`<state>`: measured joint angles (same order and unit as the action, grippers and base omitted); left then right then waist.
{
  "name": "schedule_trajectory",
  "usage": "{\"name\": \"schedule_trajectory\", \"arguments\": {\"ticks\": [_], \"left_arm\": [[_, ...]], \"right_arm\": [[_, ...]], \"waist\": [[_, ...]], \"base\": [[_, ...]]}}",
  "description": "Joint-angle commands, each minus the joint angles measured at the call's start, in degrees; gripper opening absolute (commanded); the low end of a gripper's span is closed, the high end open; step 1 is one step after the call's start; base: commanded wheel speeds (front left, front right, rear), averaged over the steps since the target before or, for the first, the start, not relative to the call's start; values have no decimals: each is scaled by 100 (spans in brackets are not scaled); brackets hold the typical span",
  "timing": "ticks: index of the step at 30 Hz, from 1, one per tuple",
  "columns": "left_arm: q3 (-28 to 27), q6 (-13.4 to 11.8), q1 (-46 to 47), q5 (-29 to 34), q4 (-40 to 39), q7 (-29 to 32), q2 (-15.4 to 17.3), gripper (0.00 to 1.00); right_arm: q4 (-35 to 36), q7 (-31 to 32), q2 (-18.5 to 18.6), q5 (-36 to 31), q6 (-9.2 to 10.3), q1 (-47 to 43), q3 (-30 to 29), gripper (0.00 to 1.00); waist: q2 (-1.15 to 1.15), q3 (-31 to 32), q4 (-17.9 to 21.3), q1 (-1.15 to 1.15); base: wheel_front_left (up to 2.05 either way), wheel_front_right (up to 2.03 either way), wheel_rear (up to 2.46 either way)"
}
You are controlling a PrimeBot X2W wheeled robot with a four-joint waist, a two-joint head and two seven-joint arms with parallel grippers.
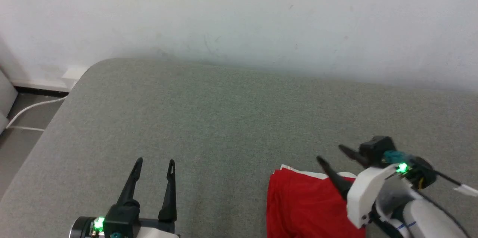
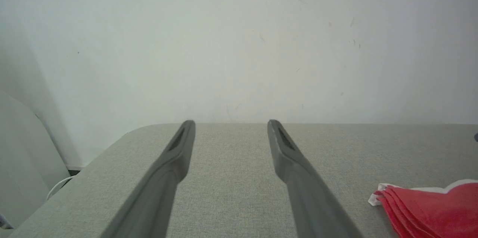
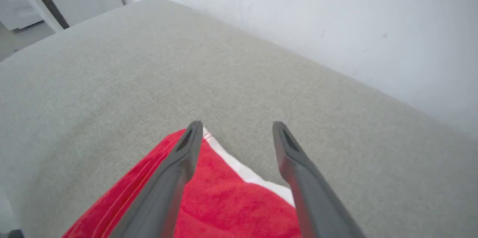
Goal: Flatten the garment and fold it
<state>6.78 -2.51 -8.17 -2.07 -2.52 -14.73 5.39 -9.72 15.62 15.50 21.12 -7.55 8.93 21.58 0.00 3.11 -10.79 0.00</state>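
Garment (image 1: 306,208) in stacked red layers, white band (image 3: 242,170) along its far side, lying on the right half of the grey bench (image 1: 209,111), well apart from the far edge and the rounded far-left corner; its near side runs out of the head view. We see the right gripper (image 1: 328,153) with jaws spread wide and holding nothing, one finger (image 3: 179,163) over the red cloth, the other crossing the band. The left gripper (image 1: 155,160) hangs equally wide and empty over bare bench. We judge the chief risk to be a fingertip snagging the band or top layer if the arm dips or sweeps sideways, dragging the soft stack open; loose layers may also spring apart unaided.
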Motion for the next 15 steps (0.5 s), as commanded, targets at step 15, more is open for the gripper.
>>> {"name": "schedule_trajectory", "arguments": {"ticks": [15], "left_arm": [[-237, 170, -12, -204, -112, -27, -163, 100]], "right_arm": [[1203, -2105, 26, -1266, 6, -727, -2046, 100]], "waist": [[0, 39, 885, 0]], "base": [[0, 0, 0]]}}
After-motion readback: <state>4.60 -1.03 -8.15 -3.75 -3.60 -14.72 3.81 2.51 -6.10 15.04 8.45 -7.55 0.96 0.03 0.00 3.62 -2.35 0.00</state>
